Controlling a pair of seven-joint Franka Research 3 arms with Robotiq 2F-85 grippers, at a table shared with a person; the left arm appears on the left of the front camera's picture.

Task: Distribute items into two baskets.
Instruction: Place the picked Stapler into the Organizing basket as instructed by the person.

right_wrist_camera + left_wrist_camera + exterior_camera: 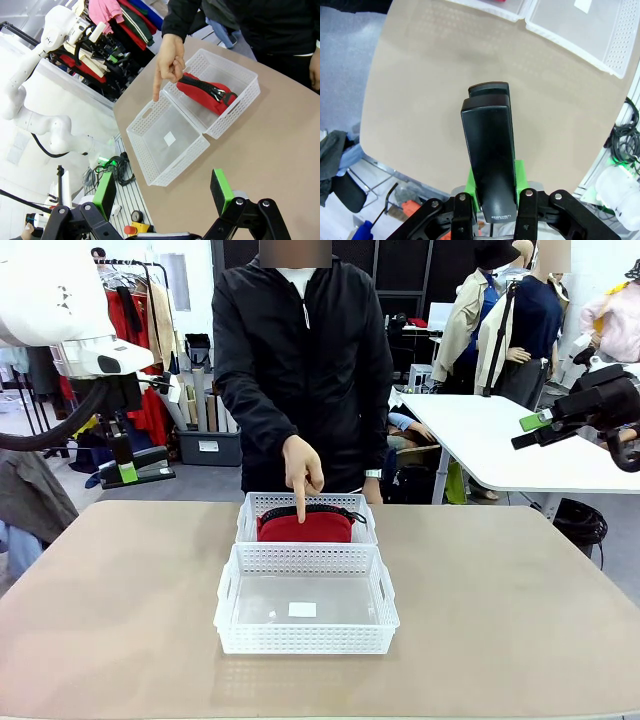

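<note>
Our left gripper (492, 200) is clamped tight on the black stapler (489, 160), holding it up in the air off to the left side of the bench (120, 600). Our right gripper (165, 192) has its green pads spread wide with nothing between them (it waits high on the right). The near basket (306, 640) has no item in it, and we can see its clear bottom. Touching it just behind is the far basket (248, 520), and the red pouch (305, 526) already lies inside. The person's hand (301, 468) points a finger down at the pouch. So we think one item is done, and the stapler is left, likely for the near basket.
</note>
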